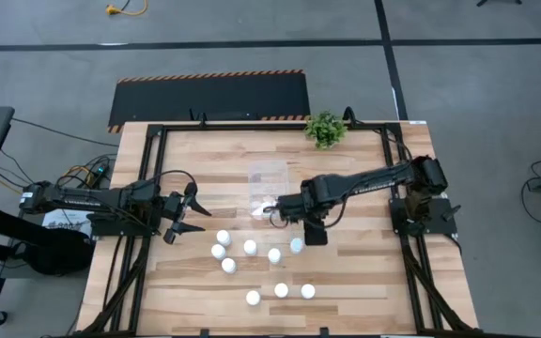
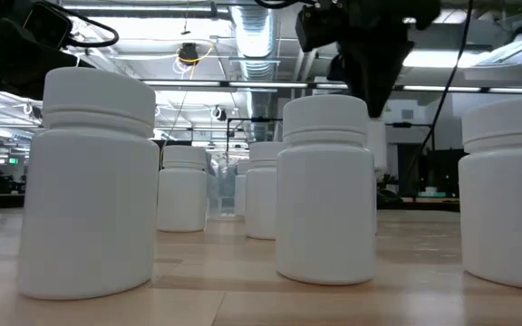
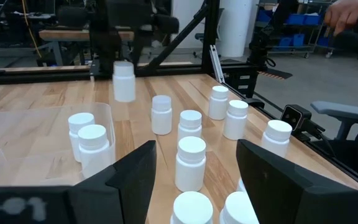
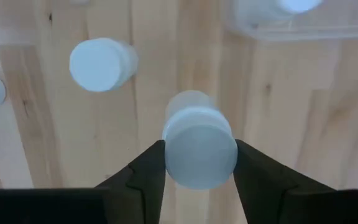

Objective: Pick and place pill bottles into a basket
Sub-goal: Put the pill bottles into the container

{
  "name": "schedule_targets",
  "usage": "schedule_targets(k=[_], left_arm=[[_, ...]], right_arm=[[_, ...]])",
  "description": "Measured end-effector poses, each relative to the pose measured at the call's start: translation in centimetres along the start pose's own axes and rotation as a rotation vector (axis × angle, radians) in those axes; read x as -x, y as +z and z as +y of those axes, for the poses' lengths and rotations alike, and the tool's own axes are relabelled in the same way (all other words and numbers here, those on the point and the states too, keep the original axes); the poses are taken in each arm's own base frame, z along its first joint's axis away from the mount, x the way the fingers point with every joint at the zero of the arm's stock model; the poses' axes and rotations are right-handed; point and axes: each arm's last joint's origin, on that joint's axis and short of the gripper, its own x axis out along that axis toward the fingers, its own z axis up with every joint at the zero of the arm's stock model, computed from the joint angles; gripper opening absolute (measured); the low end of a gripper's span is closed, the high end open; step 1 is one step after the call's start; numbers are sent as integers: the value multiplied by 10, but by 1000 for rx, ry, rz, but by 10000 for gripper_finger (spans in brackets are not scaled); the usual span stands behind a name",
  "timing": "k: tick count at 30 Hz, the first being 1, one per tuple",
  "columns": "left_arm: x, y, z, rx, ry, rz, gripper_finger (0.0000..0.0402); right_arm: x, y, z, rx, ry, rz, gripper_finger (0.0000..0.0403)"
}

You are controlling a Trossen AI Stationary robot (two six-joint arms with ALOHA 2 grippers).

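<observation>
My right tool (image 4: 199, 163) is clamped on a pill bottle (image 4: 199, 152), lifted off the counter (image 1: 364, 272) just beside the basket (image 1: 272, 185). If the round cap slips between my fingers, it could drop short of the basket. My left tool (image 1: 188, 214) waits with its jaws apart, well away from the basket.
</observation>
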Motion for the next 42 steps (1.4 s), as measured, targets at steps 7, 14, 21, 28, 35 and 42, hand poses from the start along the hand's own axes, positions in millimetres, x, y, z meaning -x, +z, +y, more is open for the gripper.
schedule_targets(k=[7,14,21,28,35,42], left_arm=[[0,0,0,0,0,0,211],[0,0,0,-1,0,0,211],[0,0,0,-1,0,-1,211],[0,0,0,-1,0,-1,211],[0,0,0,1,0,-1,211],[0,0,0,6,0,-1,211]], right_arm=[[22,5,-25,-19,-5,-39,176],[37,9,-45,4,-12,-89,152],[45,11,-59,10,-21,-128,170],[45,11,-69,33,-28,-136,157],[46,13,-77,44,-38,-165,159],[46,14,-85,43,-49,-194,164]])
